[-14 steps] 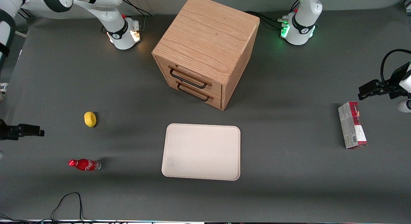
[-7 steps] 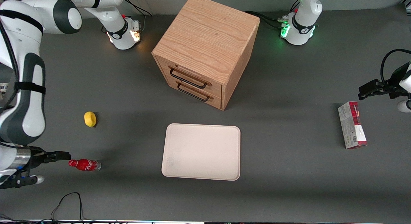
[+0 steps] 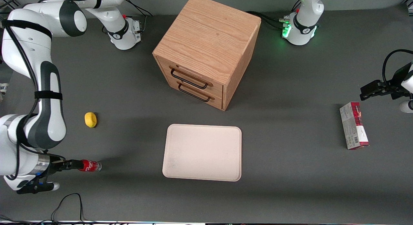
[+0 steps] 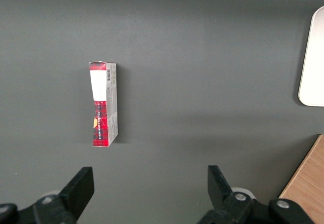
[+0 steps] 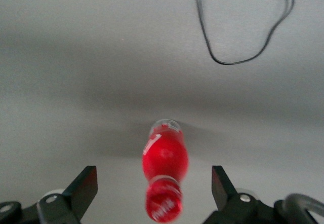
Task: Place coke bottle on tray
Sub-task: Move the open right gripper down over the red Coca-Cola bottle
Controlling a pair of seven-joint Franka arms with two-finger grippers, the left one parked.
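With my gripper (image 5: pixel 152 183) open and still well above the cap end of the coke bottle (image 3: pixel 88 166), which lies on the table toward the working arm's end, well apart from the tray (image 3: pixel 202 152), I'd centre on the body before closing.

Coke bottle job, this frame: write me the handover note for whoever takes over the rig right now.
Claw: open, still well above the table at the working arm's end, its fingers above the cap end of the bottle, not yet closed on it.
Small slim red coke bottle: lying on its side on the grey table, cap toward the claw.
Large flat cream-white rectangular tray: nothing on it, in front of the wooden drawer cabinet, well apart from the bottle.
Under way: approach to the bottle.
Left: grasp, lift, carry to the tray, set down, release.
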